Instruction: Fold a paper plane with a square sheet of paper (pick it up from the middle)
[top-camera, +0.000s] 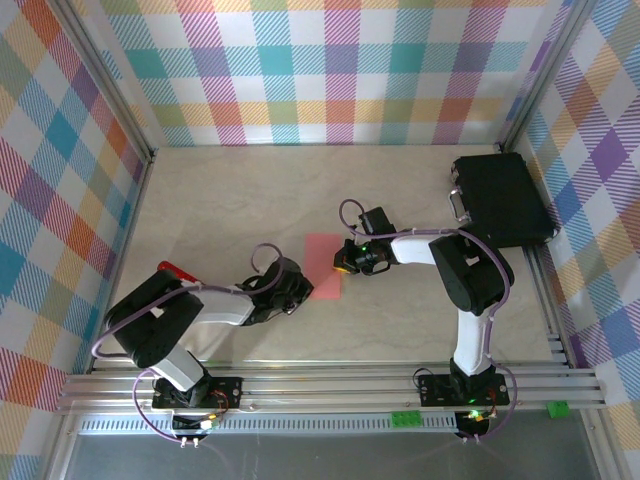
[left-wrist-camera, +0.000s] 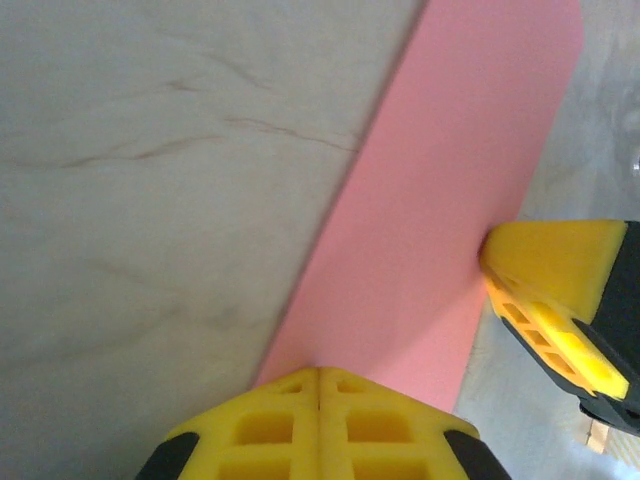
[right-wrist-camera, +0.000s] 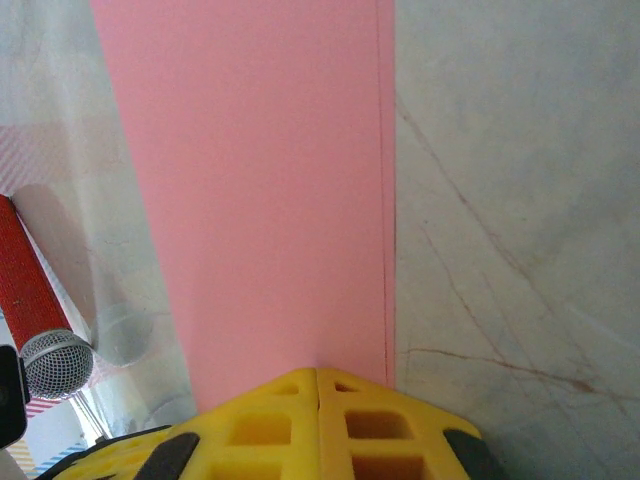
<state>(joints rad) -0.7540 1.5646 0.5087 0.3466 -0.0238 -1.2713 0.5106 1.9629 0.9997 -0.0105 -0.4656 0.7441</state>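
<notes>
We see the thin, matte salmon-pink sheet of paper (top-camera: 323, 265) lying flat near the middle of the pale, marble-veined tabletop (top-camera: 230, 190), between the two arms. From above it reads as an oblong rather than a square. In the right wrist view a fine double line runs down one long edge, like two layers lying one on the other.

The left gripper (left-wrist-camera: 318, 372) has its yellow, cell-moulded fingers pressed flat against each other, and their joined tip meets the sheet's near corner. The right gripper (right-wrist-camera: 317, 372) is clenched the same way, its tip at the paper's long edge.

A small red object (top-camera: 175, 268) peeks out beside the left arm, well apart from the paper. A rigid black rectangular case (top-camera: 503, 200) with silvery fittings sits at the far right, against the pastel checked wall (top-camera: 330, 70).
</notes>
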